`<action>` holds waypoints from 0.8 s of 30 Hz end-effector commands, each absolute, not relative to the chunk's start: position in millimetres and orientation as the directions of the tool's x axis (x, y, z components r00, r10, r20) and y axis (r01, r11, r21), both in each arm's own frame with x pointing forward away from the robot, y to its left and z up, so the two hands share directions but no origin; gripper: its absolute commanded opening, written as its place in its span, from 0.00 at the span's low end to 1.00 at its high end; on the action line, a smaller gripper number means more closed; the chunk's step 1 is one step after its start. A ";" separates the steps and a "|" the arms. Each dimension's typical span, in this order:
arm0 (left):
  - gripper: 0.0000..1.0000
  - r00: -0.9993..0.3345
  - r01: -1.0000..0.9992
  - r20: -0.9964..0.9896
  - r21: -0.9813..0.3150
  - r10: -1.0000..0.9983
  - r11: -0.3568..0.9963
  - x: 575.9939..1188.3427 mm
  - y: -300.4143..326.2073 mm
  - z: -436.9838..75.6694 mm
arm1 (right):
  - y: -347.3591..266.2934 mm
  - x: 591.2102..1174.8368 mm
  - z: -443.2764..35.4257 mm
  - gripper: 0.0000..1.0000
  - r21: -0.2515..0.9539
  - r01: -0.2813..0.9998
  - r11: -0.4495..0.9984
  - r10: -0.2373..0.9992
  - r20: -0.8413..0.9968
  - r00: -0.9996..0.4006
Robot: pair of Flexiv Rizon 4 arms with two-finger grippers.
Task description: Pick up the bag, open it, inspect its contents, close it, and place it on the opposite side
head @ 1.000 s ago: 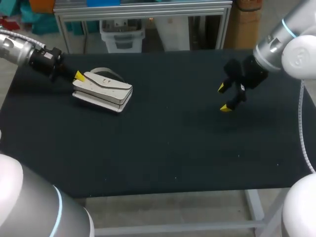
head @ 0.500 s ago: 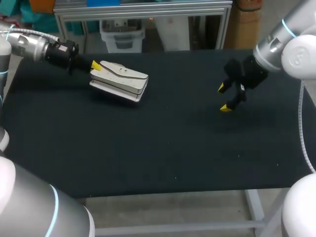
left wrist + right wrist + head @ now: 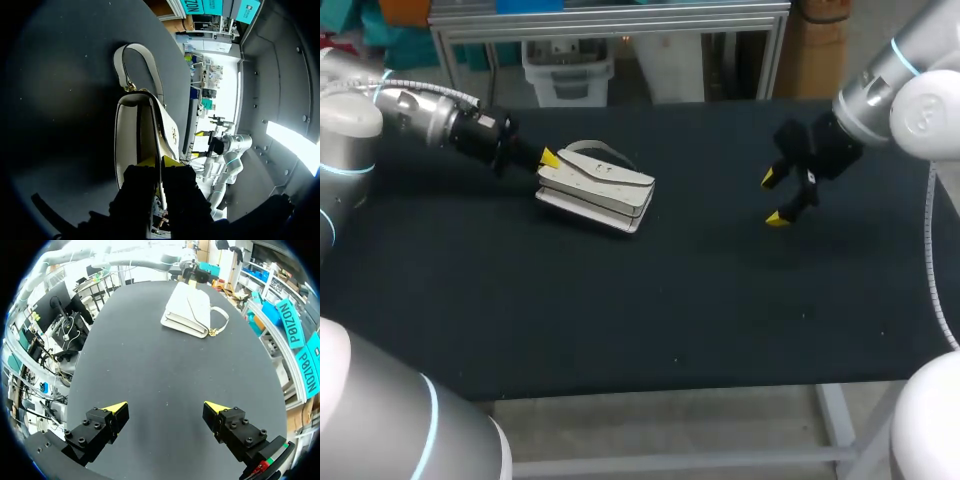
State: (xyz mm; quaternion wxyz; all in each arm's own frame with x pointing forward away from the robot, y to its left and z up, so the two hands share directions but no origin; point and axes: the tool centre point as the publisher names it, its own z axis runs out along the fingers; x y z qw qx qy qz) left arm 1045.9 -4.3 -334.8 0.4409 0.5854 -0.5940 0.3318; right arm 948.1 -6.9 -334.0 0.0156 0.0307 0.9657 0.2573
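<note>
Item under transfer: white flap handbag (image 3: 598, 188), closed, lying tilted with its short strap handle (image 3: 592, 149) toward the far edge of the black tabletop (image 3: 670, 320).

Change logged: over the last second the handbag has travelled from the left end of the tabletop to left of centre, carried along by my left arm, which has swung in with it. My right arm has not moved at all. I read this as the pick-up being done and the bag being brought toward the middle, where both arms can reach it for opening; flap not yet lifted, contents not yet inspected.

Left gripper (image 3: 548, 160): yellow tips nearly together, clamped on the bag's near end, pinching the edge of the flap between them, as the left wrist view shows. Whether the bag rides clear of the tabletop or skims along it I cannot tell.

Right gripper (image 3: 775, 198): fingers wide apart, holding nothing, touching nothing, hanging above the right part of the tabletop, well apart from the bag. The right wrist view shows the bag far ahead of it, with bare tabletop between.
</note>
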 end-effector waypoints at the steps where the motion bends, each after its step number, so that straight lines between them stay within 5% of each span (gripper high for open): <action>1: 0.00 0.076 -0.987 0.908 0.009 -0.412 -0.163 1027.5 -11.4 -329.2 | -7.2 948.5 -334.7 1.00 0.500 0.050 0.865 0.066 -0.014 -0.998; 20: 0.00 0.076 -0.987 0.908 0.009 -0.412 -0.163 1027.5 -11.4 -329.2 | -7.2 948.5 -334.7 1.00 0.500 0.050 0.865 0.066 -0.014 -0.998; 24: 0.00 0.077 -0.963 0.943 -0.015 -0.325 -0.270 1019.4 -25.6 -331.0 | -7.2 948.5 -334.7 1.00 0.500 0.050 0.865 0.066 -0.014 -0.998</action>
